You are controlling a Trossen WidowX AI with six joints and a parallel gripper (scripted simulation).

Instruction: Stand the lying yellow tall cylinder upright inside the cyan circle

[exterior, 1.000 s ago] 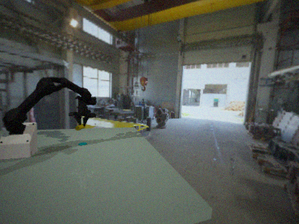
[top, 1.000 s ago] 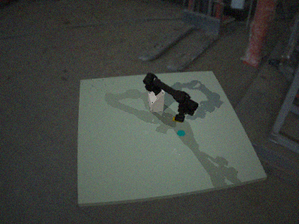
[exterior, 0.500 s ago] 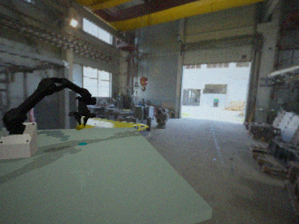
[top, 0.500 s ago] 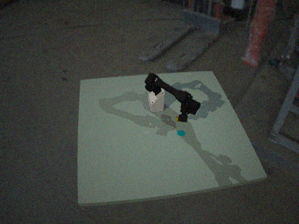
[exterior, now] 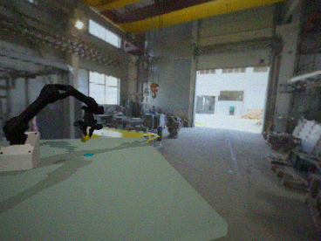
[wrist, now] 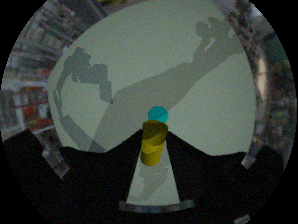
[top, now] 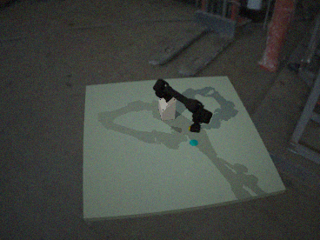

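Partly hidden: yel. cyl. (top: 190, 129) (exterior: 85, 139) (wrist: 152, 152) b/w fingers (exterior: 91, 131).

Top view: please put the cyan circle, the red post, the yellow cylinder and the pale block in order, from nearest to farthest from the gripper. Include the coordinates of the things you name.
1. Yellow cylinder (top: 190, 129) (exterior: 84, 139) (wrist: 152, 150), held in the gripper (top: 195, 129) (exterior: 89, 134) (wrist: 154, 133).
2. Cyan circle (top: 194, 143) (exterior: 88, 154) (wrist: 158, 114), just below it in the picture.
3. Pale block (top: 168, 114) (exterior: 17, 158), up and left, under the arm.
4. Red post (top: 278, 35), upper right, beyond the table.
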